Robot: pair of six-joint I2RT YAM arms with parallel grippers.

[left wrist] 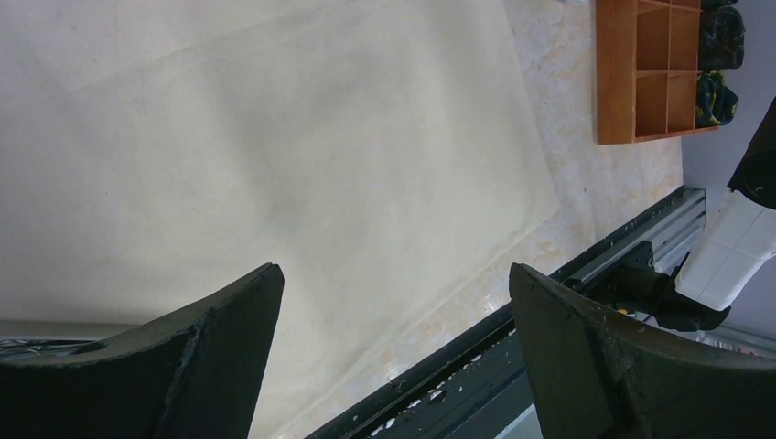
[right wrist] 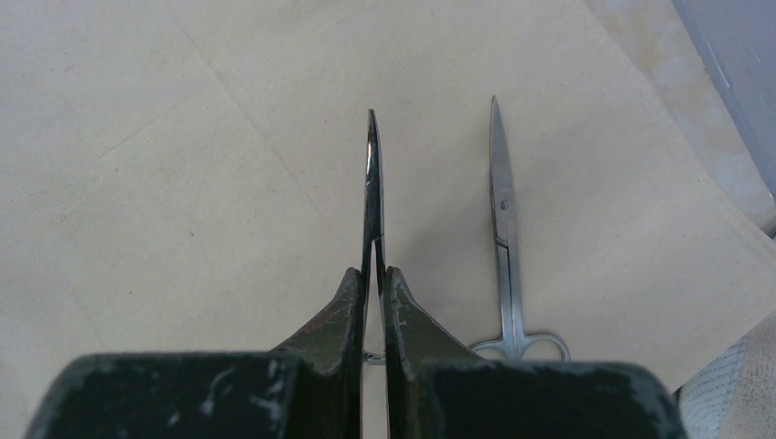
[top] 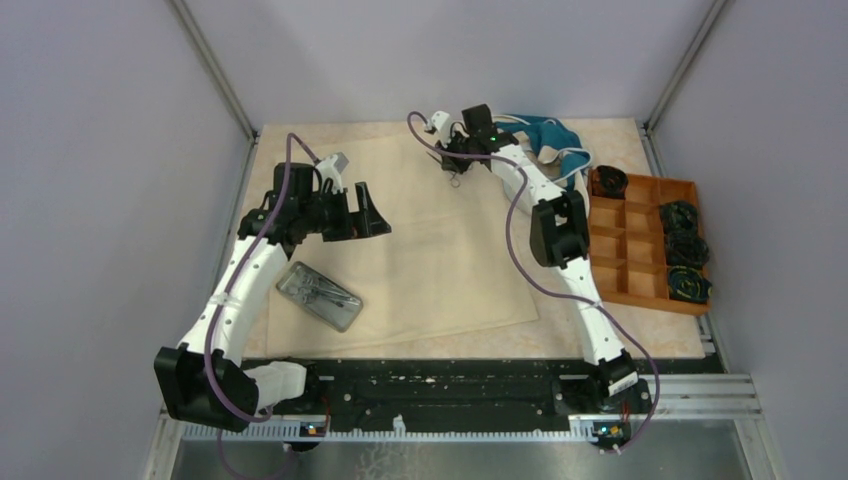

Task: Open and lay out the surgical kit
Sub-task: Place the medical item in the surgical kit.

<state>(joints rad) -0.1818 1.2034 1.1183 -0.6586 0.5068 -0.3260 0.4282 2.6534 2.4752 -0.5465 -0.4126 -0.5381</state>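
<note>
The beige cloth wrap (top: 440,250) lies spread flat on the table. Near its front-left corner sits the small steel tray (top: 320,296) with thin silver instruments in it. My right gripper (right wrist: 373,271) is shut on a thin silver ring-handled instrument (right wrist: 372,174), seen edge-on and pointing away, just above the far part of the cloth (right wrist: 183,183). Silver scissors (right wrist: 503,229) lie flat on the cloth just to its right. From above, the right gripper (top: 455,165) is at the cloth's far edge. My left gripper (top: 365,218) hovers open and empty over the cloth's left half (left wrist: 274,137).
Teal-and-white fabric (top: 545,140) lies at the back right behind the right arm. An orange-brown compartment tray (top: 640,290) with dark bundles stands along the right side (left wrist: 618,73). The black base rail (left wrist: 512,366) runs along the near edge.
</note>
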